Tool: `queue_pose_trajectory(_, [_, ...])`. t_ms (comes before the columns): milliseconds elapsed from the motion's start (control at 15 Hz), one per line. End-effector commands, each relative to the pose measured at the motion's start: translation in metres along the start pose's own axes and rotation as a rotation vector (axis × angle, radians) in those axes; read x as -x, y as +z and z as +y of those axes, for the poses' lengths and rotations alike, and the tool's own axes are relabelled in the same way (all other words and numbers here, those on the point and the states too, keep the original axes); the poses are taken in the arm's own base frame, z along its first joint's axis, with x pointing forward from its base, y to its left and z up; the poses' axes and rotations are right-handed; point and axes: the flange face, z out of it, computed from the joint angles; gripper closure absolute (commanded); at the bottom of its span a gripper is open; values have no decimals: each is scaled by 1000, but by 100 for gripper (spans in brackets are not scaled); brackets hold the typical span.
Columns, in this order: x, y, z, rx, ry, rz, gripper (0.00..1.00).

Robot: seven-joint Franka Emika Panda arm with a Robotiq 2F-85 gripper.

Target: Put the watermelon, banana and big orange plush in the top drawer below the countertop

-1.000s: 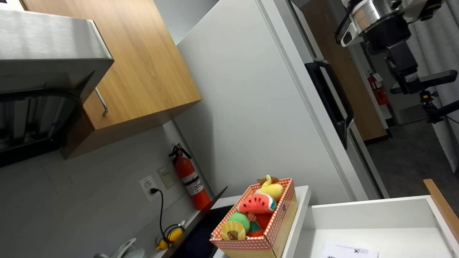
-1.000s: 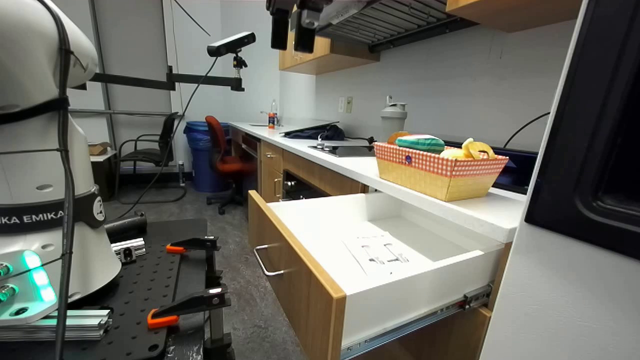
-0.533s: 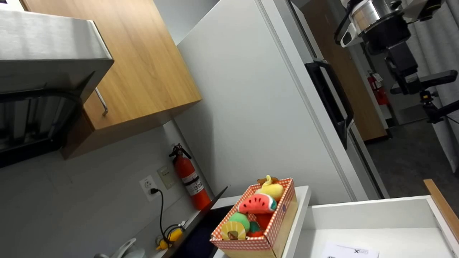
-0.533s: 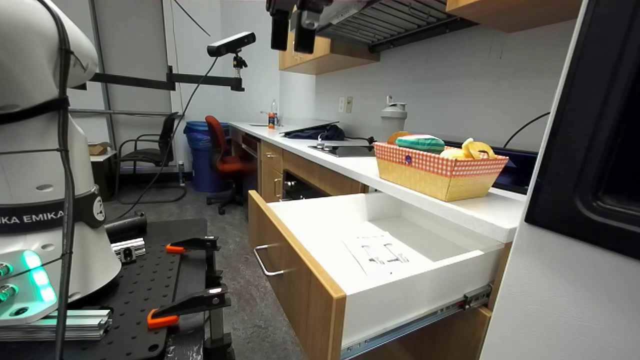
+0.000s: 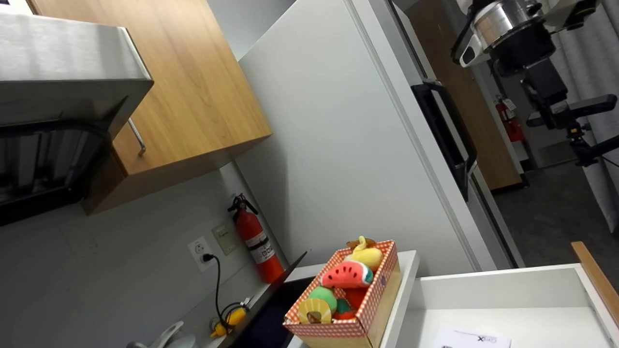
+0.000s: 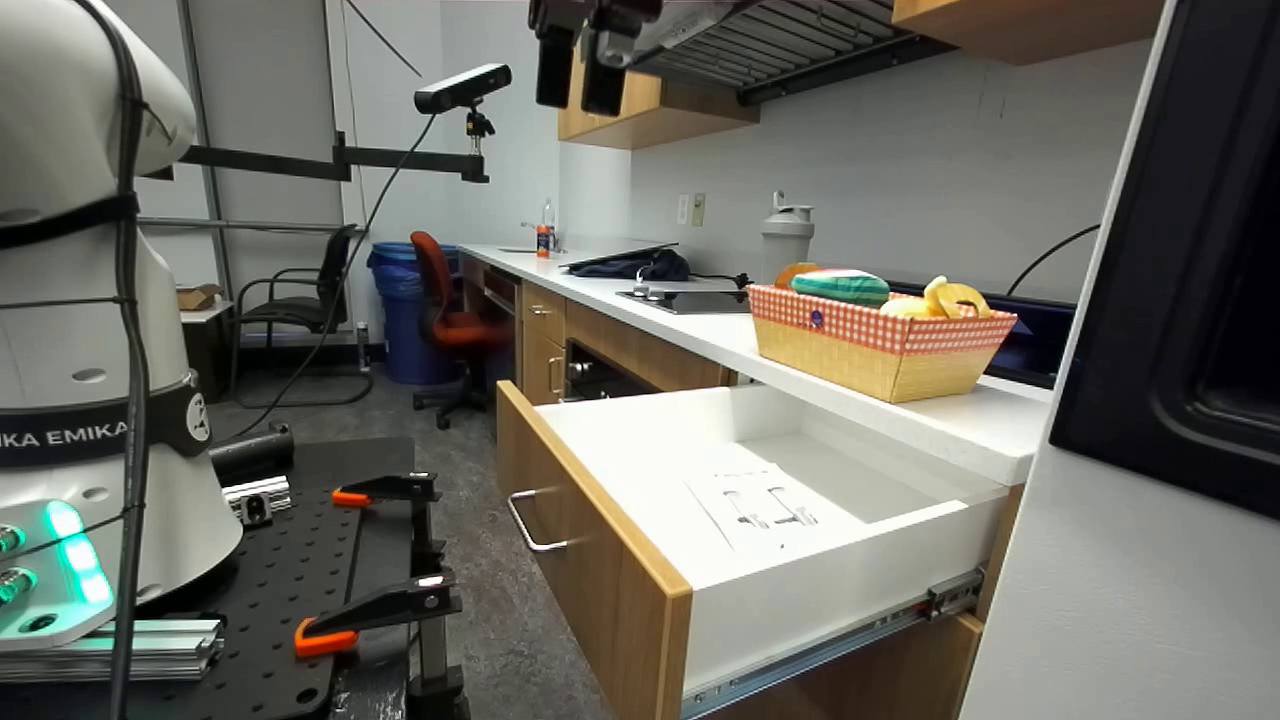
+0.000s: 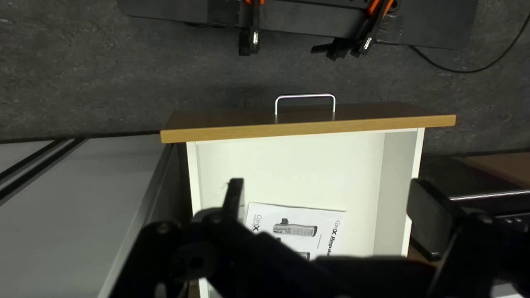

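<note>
The watermelon wedge (image 5: 347, 274) lies on top in the checked-rim basket; its green rind shows in an exterior view (image 6: 841, 287). The yellow banana (image 5: 366, 259) (image 6: 955, 298) lies beside it at the basket's fridge end, also seen in an exterior view. I cannot tell which toy is the big orange plush. The top drawer (image 5: 503, 290) is pulled open, with a printed sheet (image 7: 296, 227) on its floor. My gripper (image 6: 578, 100) hangs high above the drawer, away from the basket. In the wrist view the gripper (image 7: 326, 184) has its fingers wide apart, with nothing between them.
The basket (image 6: 850, 365) stands on the white countertop (image 6: 1010, 425), next to the drawer. It also holds a green round toy (image 5: 323, 296). The fridge (image 5: 358, 169) rises beside the counter. A range hood (image 6: 780, 50) hangs overhead. Clamps (image 6: 400, 610) sit at the robot's table edge.
My gripper has shifted very slightly, a little down and left in an exterior view. The toys, basket and drawer have not moved.
</note>
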Motion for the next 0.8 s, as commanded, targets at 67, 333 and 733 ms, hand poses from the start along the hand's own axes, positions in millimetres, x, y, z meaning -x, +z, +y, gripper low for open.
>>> queue_pose_trajectory(67, [-40, -26, -47, -4, -53, -111, 0])
queue_pose_trajectory(333, [-85, -49, -107, 23, -112, -164, 0])
queue_pose_trajectory(733, [-109, -54, -142, 91, -140, -153, 0])
